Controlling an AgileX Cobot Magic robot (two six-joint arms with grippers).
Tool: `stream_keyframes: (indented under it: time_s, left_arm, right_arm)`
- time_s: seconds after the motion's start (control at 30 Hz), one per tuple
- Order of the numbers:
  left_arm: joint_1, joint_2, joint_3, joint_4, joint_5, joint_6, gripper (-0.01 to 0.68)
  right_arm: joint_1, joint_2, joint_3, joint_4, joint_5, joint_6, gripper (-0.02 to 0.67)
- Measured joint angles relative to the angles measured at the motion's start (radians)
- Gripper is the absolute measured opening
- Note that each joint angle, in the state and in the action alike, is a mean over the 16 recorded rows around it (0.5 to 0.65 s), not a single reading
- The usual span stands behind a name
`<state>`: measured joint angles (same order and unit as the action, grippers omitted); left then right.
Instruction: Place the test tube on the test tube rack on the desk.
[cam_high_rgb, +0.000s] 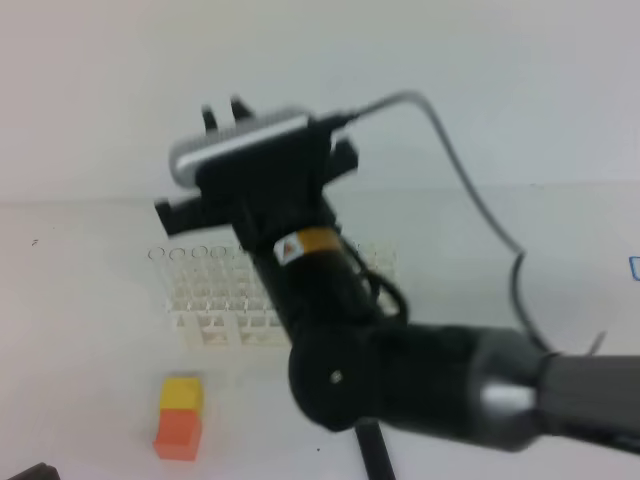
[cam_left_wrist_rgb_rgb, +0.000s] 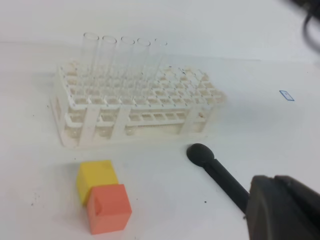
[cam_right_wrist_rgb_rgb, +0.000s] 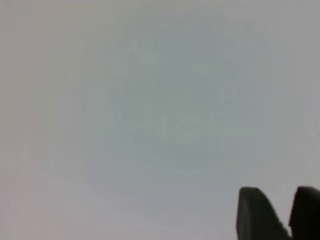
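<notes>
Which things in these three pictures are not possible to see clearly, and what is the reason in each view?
- Exterior high: the right arm covers much of the test tube rack; the right gripper is blurred, so any grip is unclear.
- Right wrist: only blank grey and two dark fingertips, cut by the bottom edge.
- Left wrist: the black rod is cut off by a dark part; tubes nearly vanish against white.
</notes>
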<state>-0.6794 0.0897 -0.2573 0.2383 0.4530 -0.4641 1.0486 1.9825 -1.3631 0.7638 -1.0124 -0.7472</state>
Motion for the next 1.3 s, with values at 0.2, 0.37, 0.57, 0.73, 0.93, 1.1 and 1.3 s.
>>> stream_keyframes:
  time_s: [0.2, 0.37, 0.57, 0.73, 0.93, 1.1, 1.3]
  left_arm:
    - [0.0, 0.0, 0.0, 0.0, 0.0, 0.0, -0.001]
    - [0.0, 0.0, 0.0, 0.0, 0.0, 0.0, -0.001]
    - [0.0, 0.0, 0.0, 0.0, 0.0, 0.0, -0.001]
    - [0.0, 0.0, 0.0, 0.0, 0.0, 0.0, -0.001]
    - [0.0, 0.0, 0.0, 0.0, 0.001, 0.0, -0.001]
    - [0.0, 0.0, 0.0, 0.0, 0.007, 0.0, -0.001]
    - [0.002, 0.0, 0.0, 0.0, 0.017, 0.0, -0.001]
  right_arm:
    - [0.0, -0.179, 0.013, -0.139, 0.023, -0.137, 0.078]
    - [0.0, -0.334, 0.029, -0.323, 0.093, -0.226, 0.018]
    - [-0.01, -0.509, 0.048, -0.542, 0.31, -0.271, 0.001]
    - [-0.03, -0.656, 0.071, -0.666, 0.546, -0.275, 0.0]
    - [-0.067, -0.853, 0.17, -0.712, 0.763, -0.276, -0.001]
    - [-0.142, -1.039, 0.347, -0.678, 0.834, -0.276, -0.001]
    - [-0.319, -1.302, 0.638, -0.561, 0.851, -0.277, -0.001]
